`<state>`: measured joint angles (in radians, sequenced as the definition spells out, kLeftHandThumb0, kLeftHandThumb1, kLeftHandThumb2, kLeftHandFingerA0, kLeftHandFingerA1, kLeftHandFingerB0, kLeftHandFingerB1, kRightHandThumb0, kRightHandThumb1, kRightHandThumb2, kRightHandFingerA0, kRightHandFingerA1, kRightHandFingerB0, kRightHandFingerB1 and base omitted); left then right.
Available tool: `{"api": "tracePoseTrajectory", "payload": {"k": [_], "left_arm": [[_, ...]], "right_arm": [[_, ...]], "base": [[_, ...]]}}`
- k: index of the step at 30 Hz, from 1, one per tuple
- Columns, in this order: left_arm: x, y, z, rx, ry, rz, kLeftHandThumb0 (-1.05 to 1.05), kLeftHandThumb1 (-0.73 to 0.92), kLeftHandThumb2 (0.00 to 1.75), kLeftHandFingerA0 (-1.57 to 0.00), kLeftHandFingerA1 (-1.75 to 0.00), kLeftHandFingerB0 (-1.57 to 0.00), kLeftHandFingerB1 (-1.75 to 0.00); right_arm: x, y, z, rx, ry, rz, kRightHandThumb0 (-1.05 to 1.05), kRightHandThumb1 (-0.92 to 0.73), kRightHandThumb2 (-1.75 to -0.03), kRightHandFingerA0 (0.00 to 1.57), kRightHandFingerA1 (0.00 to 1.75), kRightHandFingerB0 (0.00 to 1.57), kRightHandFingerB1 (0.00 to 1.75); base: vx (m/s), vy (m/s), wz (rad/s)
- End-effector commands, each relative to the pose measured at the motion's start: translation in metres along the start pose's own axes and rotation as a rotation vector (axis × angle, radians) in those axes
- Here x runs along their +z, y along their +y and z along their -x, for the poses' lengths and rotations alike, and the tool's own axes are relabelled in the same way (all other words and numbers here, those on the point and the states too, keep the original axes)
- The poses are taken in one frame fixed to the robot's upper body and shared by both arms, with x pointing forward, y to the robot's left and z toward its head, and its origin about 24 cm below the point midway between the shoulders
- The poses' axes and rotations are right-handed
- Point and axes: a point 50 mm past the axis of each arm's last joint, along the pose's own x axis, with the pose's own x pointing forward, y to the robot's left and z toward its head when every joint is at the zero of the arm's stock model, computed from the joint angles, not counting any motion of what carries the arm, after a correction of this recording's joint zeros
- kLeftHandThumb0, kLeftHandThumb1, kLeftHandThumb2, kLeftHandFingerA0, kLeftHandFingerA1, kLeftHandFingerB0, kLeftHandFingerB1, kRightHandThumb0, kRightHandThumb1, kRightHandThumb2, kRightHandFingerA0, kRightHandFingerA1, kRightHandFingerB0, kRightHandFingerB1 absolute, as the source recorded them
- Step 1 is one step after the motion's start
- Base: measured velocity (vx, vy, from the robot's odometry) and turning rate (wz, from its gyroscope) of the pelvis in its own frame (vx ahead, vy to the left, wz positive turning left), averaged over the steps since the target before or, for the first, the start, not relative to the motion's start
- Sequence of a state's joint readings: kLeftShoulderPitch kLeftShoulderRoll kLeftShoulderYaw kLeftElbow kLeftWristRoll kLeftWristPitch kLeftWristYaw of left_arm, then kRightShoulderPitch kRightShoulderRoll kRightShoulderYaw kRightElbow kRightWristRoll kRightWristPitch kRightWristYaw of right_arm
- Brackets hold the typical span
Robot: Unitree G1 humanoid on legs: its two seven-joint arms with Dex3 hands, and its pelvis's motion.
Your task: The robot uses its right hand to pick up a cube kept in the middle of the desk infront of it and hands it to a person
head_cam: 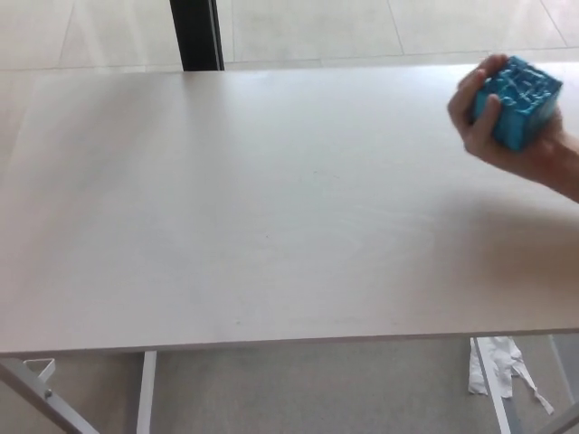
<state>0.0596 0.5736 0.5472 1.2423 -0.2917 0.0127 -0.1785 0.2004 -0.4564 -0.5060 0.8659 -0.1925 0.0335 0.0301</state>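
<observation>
A shiny blue cube (520,101) is held in a person's hand (496,136) at the far right of the desk, above the desk's back right part. The person's fingers curl around the cube's left side. The forearm leaves the picture at the right edge. Neither of my hands shows in the head view.
The pale desk (253,208) fills most of the view; its front edge runs across near the bottom. A black post (195,33) stands behind the back edge. Crumpled white paper (500,365) lies on the floor at the lower right, near white desk legs (145,391).
</observation>
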Motion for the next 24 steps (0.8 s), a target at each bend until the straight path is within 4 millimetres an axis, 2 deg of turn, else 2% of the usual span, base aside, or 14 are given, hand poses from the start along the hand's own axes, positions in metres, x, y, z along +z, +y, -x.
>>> {"api": "tracePoseTrajectory", "payload": {"k": [1, 2, 5, 6, 7, 8, 9, 12, 14, 15, 17, 20, 21, 24], "left_arm": [[0.0087, 0.0127, 0.0023, 0.034, -0.035, -0.068, -0.80, 0.79, 0.63, -0.59, -0.60, -0.42, -0.44], [0.0084, 0.0128, 0.0025, 0.034, -0.038, -0.107, -0.78, 0.62, 1.07, -0.56, -0.69, -0.34, -0.57], [0.0063, 0.0117, 0.0026, 0.010, -0.035, -0.105, -0.83, 0.84, 0.64, -0.53, -0.68, -0.34, -0.51], [0.0064, 0.0112, 0.0025, 0.013, -0.035, -0.136, -0.81, 0.65, 1.10, -0.53, -0.73, -0.29, -0.59], [0.0061, 0.0109, 0.0024, 0.015, -0.032, -0.147, -0.82, 0.65, 1.11, -0.53, -0.73, -0.29, -0.59], [0.0055, 0.0108, 0.0025, 0.014, -0.030, -0.158, -0.87, 0.87, 0.66, -0.53, -0.70, -0.33, -0.54], [0.0050, 0.0108, 0.0025, 0.012, -0.029, -0.163, -0.81, 0.66, 1.11, -0.51, -0.72, -0.29, -0.59], [0.0073, 0.0138, 0.0038, -0.008, -0.040, -0.196, -0.80, 0.90, 0.66, -0.49, -0.62, -0.29, -0.44], [0.0075, 0.0143, 0.0038, -0.011, -0.041, -0.162, -0.82, 0.88, 0.66, -0.49, -0.67, -0.29, -0.48], [0.0073, 0.0144, 0.0039, -0.015, -0.041, -0.165, -0.77, 0.68, 1.09, -0.47, -0.69, -0.25, -0.56], [0.0051, 0.0157, 0.0044, -0.015, -0.033, -0.165, -0.81, 0.67, 1.11, -0.49, -0.72, -0.25, -0.58], [0.0055, 0.0182, 0.0047, -0.010, -0.017, -0.153, -0.82, 0.66, 1.10, -0.49, -0.71, -0.28, -0.58], [0.0064, 0.0183, 0.0047, -0.010, -0.021, -0.159, -0.87, 0.87, 0.66, -0.52, -0.69, -0.30, -0.53], [0.0074, 0.0192, 0.0052, -0.015, -0.030, -0.171, -0.86, 0.88, 0.66, -0.50, -0.68, -0.30, -0.51]], "right_arm": [[0.0006, -0.0009, -0.0033, 0.082, 0.038, 0.002, -0.55, -0.45, -0.83, 0.48, 0.64, 0.85, 0.70], [0.0019, -0.0002, -0.0039, 0.084, 0.036, 0.003, -0.55, -0.45, -0.83, 0.48, 0.64, 0.85, 0.70], [0.0040, -0.0003, -0.0048, 0.087, 0.034, 0.005, -0.55, -0.45, -0.83, 0.48, 0.64, 0.85, 0.70], [0.0049, 0.0000, -0.0051, 0.087, 0.033, 0.004, -0.55, -0.45, -0.83, 0.48, 0.64, 0.85, 0.70], [0.0053, 0.0001, -0.0052, 0.088, 0.032, 0.004, -0.55, -0.45, -0.83, 0.48, 0.64, 0.85, 0.70], [0.0053, 0.0000, -0.0053, 0.088, 0.033, 0.004, -0.55, -0.45, -0.83, 0.48, 0.64, 0.85, 0.70], [0.0053, 0.0000, -0.0053, 0.089, 0.033, 0.004, -0.55, -0.45, -0.83, 0.48, 0.64, 0.85, 0.70], [0.0042, 0.0021, -0.0048, 0.093, 0.034, 0.002, -0.55, -0.45, -0.83, 0.48, 0.64, 0.85, 0.70], [0.0037, 0.0023, -0.0045, 0.094, 0.033, 0.001, -0.55, -0.45, -0.83, 0.48, 0.64, 0.85, 0.70], [0.0031, 0.0016, -0.0042, 0.093, 0.032, 0.001, -0.55, -0.45, -0.83, 0.48, 0.64, 0.85, 0.70], [0.0012, 0.0002, -0.0033, 0.092, 0.033, 0.002, -0.55, -0.45, -0.83, 0.48, 0.64, 0.85, 0.70], [-0.0004, -0.0001, -0.0022, 0.094, 0.032, 0.001, -0.55, -0.45, -0.83, 0.48, 0.64, 0.85, 0.70], [0.0001, 0.0000, -0.0021, 0.095, 0.029, 0.000, -0.55, -0.45, -0.83, 0.48, 0.64, 0.85, 0.70], [-0.0004, -0.0027, -0.0007, 0.095, 0.023, -0.003, -0.55, -0.45, -0.83, 0.48, 0.64, 0.85, 0.70]], "base": [[0.00, 0.000, 0.00], [0.00, 0.000, 0.00], [0.00, 0.000, 0.00], [0.00, 0.000, 0.00], [0.00, 0.000, 0.00], [0.00, 0.000, 0.00], [0.00, 0.000, 0.00], [0.00, 0.000, 0.00], [0.00, 0.000, 0.00], [0.00, 0.000, 0.00], [0.00, 0.000, 0.00], [0.00, 0.000, 0.00], [0.00, 0.000, 0.00], [0.00, 0.000, 0.00]]}}
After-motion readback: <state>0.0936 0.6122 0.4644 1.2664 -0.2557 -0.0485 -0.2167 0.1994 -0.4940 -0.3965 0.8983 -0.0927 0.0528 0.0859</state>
